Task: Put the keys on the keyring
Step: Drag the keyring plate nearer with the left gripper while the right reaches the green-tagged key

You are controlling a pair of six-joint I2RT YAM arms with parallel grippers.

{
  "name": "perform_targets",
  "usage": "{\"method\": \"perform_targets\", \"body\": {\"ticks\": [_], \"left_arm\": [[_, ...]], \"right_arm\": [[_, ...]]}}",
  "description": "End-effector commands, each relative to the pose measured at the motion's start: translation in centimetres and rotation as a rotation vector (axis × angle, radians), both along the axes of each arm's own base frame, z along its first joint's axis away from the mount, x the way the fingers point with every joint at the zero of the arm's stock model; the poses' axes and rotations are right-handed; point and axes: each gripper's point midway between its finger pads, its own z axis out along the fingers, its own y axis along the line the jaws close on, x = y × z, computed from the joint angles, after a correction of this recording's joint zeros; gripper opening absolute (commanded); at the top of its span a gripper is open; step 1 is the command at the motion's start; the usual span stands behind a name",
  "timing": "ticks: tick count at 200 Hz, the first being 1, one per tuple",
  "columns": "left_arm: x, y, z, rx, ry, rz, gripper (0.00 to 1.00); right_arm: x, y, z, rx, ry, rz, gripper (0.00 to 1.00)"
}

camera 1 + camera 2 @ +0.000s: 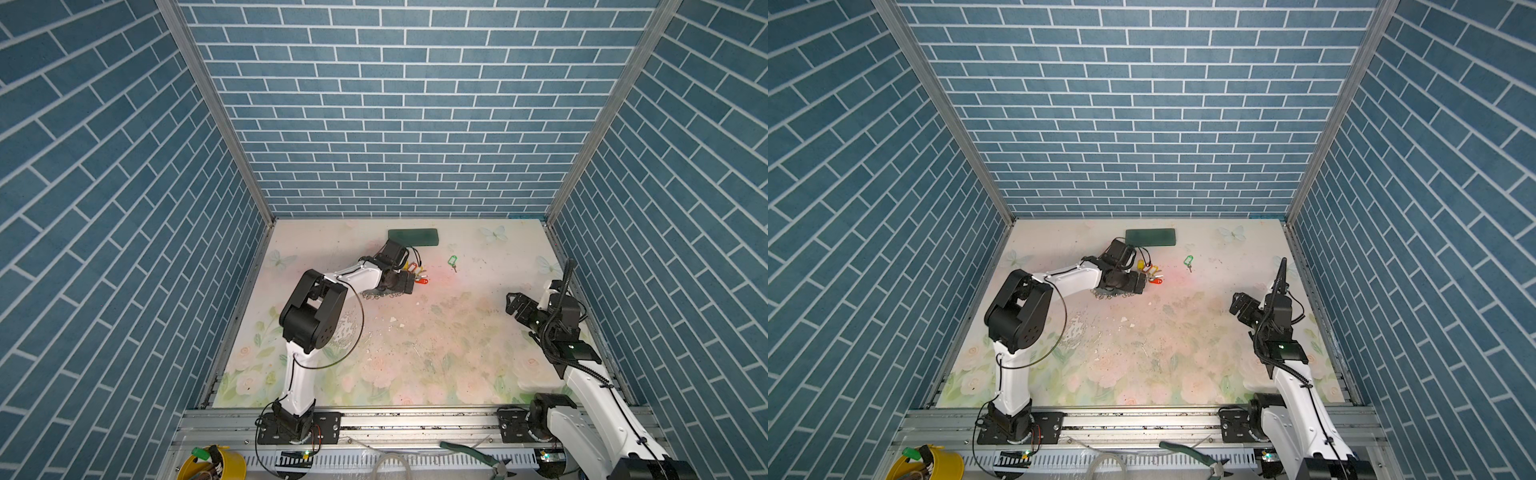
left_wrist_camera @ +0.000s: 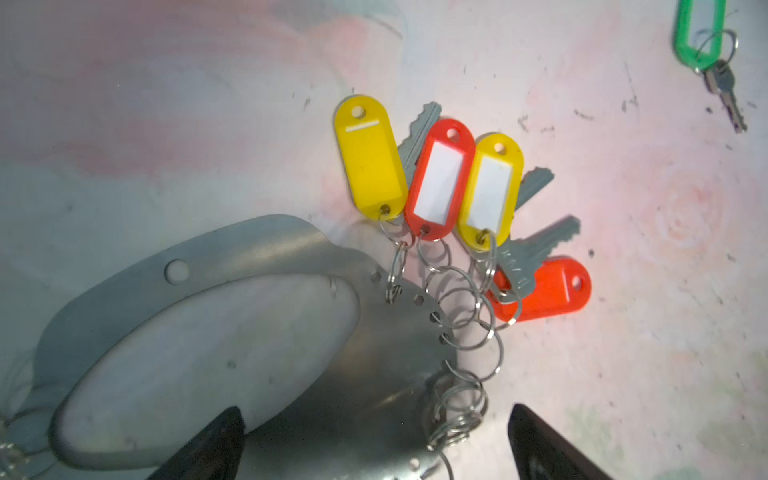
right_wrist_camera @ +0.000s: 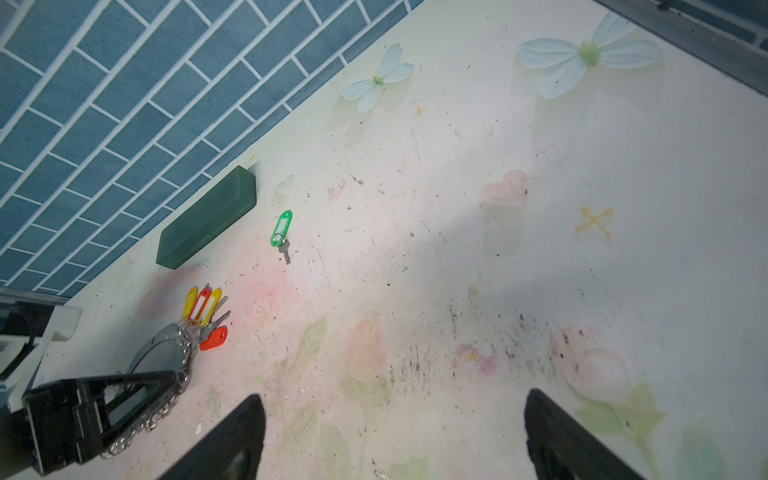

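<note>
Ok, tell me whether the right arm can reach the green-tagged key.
Probably yes: the green-tagged key lies by itself on the table, the right gripper is open, and nothing stands between them.

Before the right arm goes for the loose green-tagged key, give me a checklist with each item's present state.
1. Right gripper open and empty: ok.
2. Green-tagged key lying alone, nothing touching it: ok.
3. Table between that gripper and the key free of objects: ok.
4. Dark green block apart from the key: ok.
5. Keyring gripped by the left gripper: not ok; its jaws stand open over it.
</note>
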Motion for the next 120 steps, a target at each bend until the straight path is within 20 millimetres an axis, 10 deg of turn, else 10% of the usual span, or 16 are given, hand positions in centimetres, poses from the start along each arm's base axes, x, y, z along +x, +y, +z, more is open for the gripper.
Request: {"method": "perform_targets", "body": {"ticks": [1, 120], "left_arm": [[-5.4, 1.2, -3.6, 0.018, 0.143, 0.039, 1.00], [-15.4, 0.5, 0.4, -0.110, 0.039, 0.090, 1.00]], "right_arm": [[0.0, 0.2, 0.5, 0.050, 0.019, -0.020, 0.96], [1.1, 3.0, -1.4, 0.072, 0.188, 0.048, 0.93]]}}
